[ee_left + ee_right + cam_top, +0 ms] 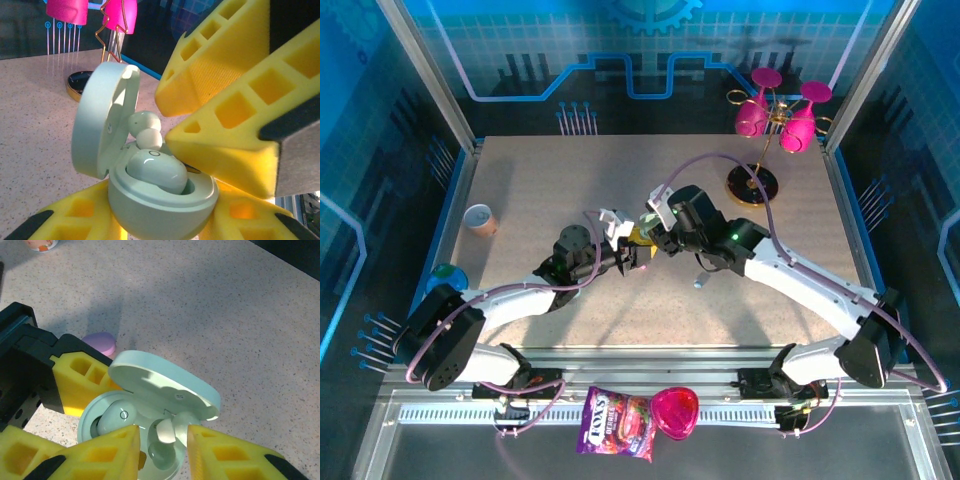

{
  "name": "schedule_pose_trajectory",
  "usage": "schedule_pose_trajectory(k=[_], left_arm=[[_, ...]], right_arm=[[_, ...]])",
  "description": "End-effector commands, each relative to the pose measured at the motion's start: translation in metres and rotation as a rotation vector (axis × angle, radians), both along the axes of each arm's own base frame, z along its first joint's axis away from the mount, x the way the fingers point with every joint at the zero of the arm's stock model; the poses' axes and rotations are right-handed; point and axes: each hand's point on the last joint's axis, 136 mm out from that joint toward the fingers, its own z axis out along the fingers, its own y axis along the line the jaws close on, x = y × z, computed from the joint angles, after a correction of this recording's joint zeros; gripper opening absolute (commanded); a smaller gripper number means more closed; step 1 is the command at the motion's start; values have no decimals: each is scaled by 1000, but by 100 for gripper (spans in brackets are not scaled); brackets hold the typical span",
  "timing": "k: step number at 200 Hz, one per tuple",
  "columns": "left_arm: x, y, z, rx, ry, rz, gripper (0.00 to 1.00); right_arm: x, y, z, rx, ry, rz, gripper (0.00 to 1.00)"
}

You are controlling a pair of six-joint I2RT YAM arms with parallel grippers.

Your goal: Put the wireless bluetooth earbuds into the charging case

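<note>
Right wrist: left jaws clamp case (165, 385), right jaws straddle earbud (167, 432), slightly parted.

White arms (800, 285), black joints (868, 350), yellow jaws, lilac cables (720, 157).

Speckled beige table (535, 190) inside blue circuit-patterned walls (520, 40).

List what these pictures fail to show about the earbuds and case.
- Top view: mint case is too small, crowded between left end effector and right end effector.
- Left wrist view: second earbud has its socket hidden behind seated earbud, so seating is unclear.
- Right wrist view: purple object is slightly hidden by left end effector's black part.
- Right wrist view: right end effector's contact with second earbud is unclear.
</note>
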Motion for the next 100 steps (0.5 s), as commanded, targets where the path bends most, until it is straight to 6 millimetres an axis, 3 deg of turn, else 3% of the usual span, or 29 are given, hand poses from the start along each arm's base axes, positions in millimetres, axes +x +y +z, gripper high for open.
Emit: schedule_pose_trajectory(k=[1, 53, 100], left_arm=[[4, -3, 20, -39, -59, -10, 24], [6, -2, 16, -34, -70, -6, 24], [15, 15, 8, -35, -82, 56, 23]], right_arm=[[-9, 4, 13, 65, -11, 23, 31], [-18, 3, 38, 201, -30, 49, 34], [-9, -23, 50, 364, -60, -53, 48]])
